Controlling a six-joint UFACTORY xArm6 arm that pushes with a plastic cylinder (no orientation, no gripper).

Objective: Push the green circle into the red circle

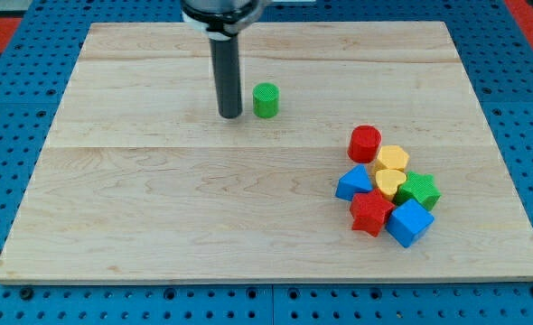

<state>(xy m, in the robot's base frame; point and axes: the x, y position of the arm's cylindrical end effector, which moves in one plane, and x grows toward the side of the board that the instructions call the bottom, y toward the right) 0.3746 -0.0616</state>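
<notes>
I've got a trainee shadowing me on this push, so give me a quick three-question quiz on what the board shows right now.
1. True or false: my tip stands at the view's left of the green circle.
2. Multiple choice: the red circle lies A) alone at the view's top left, B) at the top of the cluster at the view's right, C) touching the green circle.
3. Fill in: just below the red circle sit two ______ blocks.

Key: 1 true; 2 B; 3 yellow.
</notes>
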